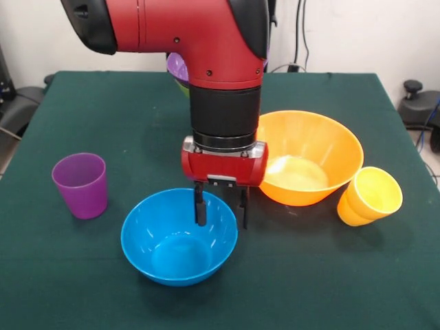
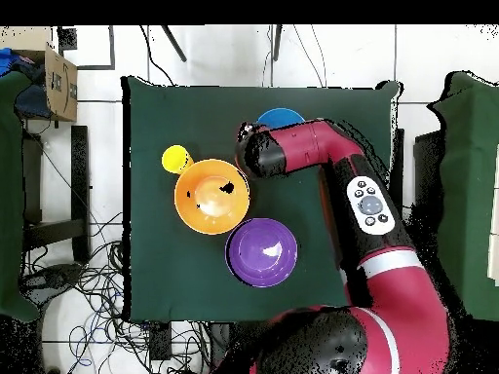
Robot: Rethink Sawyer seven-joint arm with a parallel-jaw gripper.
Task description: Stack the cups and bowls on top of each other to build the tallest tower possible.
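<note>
Blue bowl (image 1: 179, 240), glossy hard plastic, looks light, stiff and slippery, so it would likely slide or tip if nudged; the thin rim is the sensible place to pinch it, one finger inside and one outside. It is round, bright blue, deep and empty, and stands upright on the dark green tabletop (image 1: 69, 275). The robot's hand (image 1: 220, 210) hangs over the bowl's right rim, released and gripping nothing: one dark finger dips inside the bowl, the other stands just outside the rim. Beside the blue bowl, on the side where the outer finger stands, sits a larger orange bowl (image 1: 309, 158), also upright and empty. Beyond that stands a yellow cup (image 1: 370, 196), tilted a little. On the blue bowl's opposite side a translucent purple cup (image 1: 81, 184) stands upright, well apart. From overhead, a wide purple bowl (image 2: 261, 251) rests just beside the orange one.
</note>
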